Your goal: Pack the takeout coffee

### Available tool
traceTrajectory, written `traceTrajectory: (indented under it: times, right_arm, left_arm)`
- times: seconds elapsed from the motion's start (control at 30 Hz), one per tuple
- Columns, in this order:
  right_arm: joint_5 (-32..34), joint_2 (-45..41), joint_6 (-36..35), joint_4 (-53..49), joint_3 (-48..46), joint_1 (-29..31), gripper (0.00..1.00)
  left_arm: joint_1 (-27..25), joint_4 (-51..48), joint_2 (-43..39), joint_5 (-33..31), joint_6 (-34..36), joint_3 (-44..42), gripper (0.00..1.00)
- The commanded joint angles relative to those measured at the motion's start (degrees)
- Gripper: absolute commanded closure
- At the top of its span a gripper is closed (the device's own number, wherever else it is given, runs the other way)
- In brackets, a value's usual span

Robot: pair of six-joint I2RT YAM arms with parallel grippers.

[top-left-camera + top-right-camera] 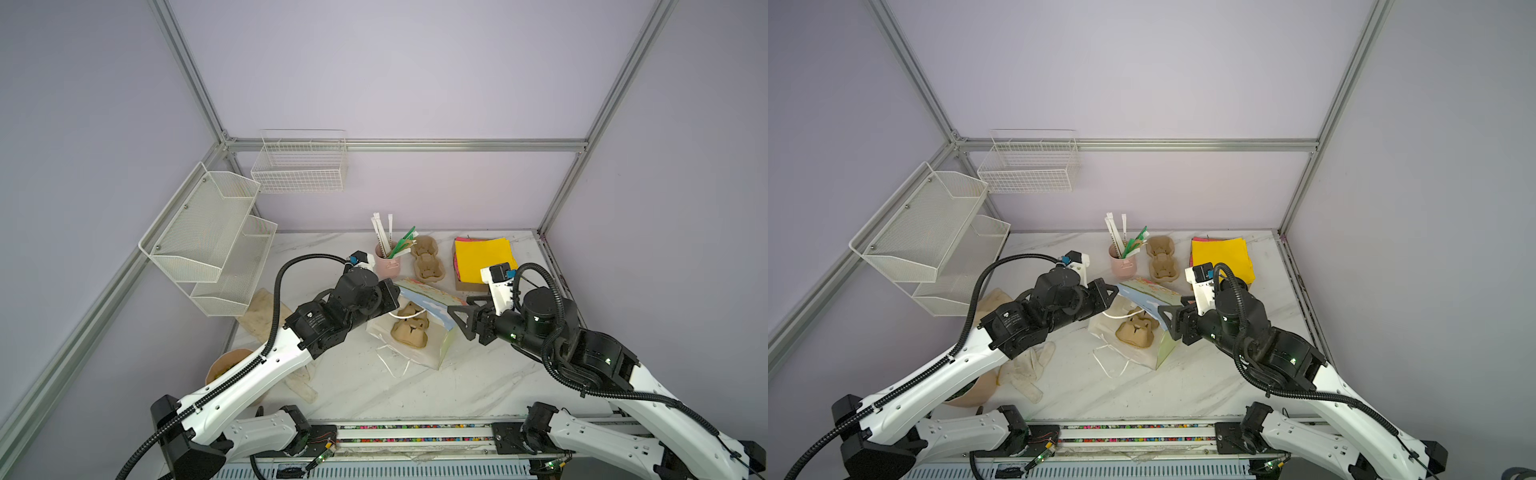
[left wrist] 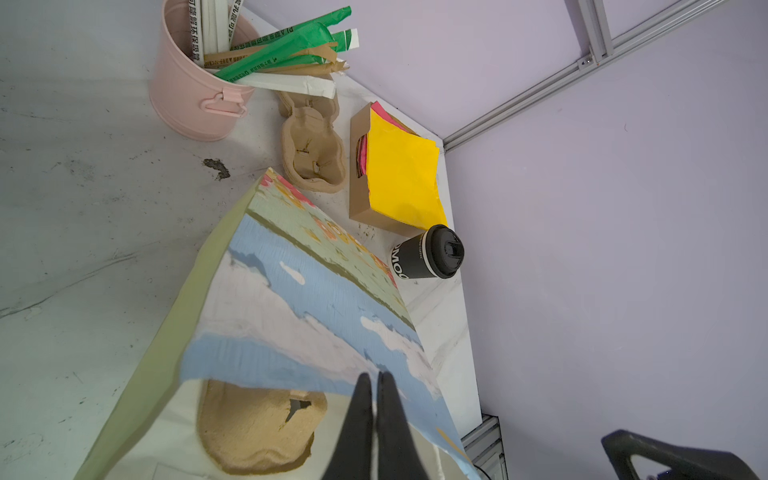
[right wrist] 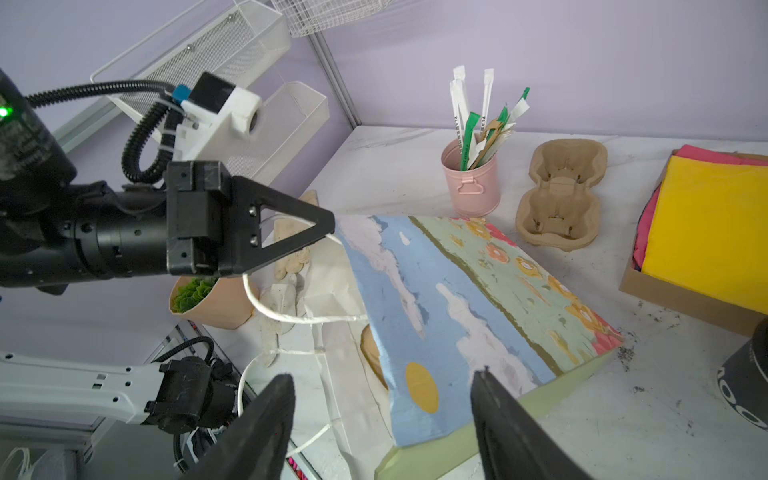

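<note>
At the near left corner of the worktop stands a tan pot with a green plant in it. In the middle, a paper bag printed with a painted landscape lies on its side, its mouth turned toward the left edge. A pulp cup carrier rests inside it on the lower panel. The left end effector is pinched tight on the rim of the bag's upper panel, which stands clear of the carrier. The right end effector has its jaws spread wide, just short of the opposite end of that panel.

The takeout coffee stands upright outside the bag near the right edge, black lid on, just beside a cardboard box; the right arm hides it in both top views. The box holds a stack of napkins, yellow on top and pink beneath. Toward the far edge, a pink bucket holds wrapped straws and stirrers, with nested pulp carriers just beside it.
</note>
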Motion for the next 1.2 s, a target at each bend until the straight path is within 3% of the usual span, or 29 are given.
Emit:
traceTrajectory:
  times: [0.0,0.1,0.23,0.33,0.5,0.87,1.17]
  right_arm:
    - [9.00,3.08,-1.94,-5.64,4.88,6.23,0.30]
    - [14.09,7.65,-0.37,-7.07,6.58,14.24,0.30]
    - [29.65,18.49,4.16,-10.65,8.80,31.59,0.30]
    - [32.67,23.68,6.09,-11.98,11.84,36.42,0.31]
    - [27.96,25.61,5.00,-7.47,9.41,36.98,0.34]
    - [26.83,26.85,6.64,-6.44,8.25,36.00,0.37]
    - [23.64,24.89,4.46,-3.80,3.24,28.89,0.40]
  left_arm:
    - [-0.18,-1.69,0.43,-2.32,0.94,7.67,1.00]
    - [-0.25,-2.14,1.04,-2.60,1.17,8.55,1.00]
    - [-0.22,-2.49,1.80,-2.31,1.30,9.17,1.00]
    - [-0.25,-2.49,1.76,-2.11,1.32,8.50,1.00]
    - [-0.09,-2.49,1.23,-1.69,1.50,7.37,1.00]
    - [-0.17,-2.22,0.25,-0.23,1.13,5.59,1.00]
    - [-0.08,-2.05,-0.62,0.94,2.66,5.41,1.00]
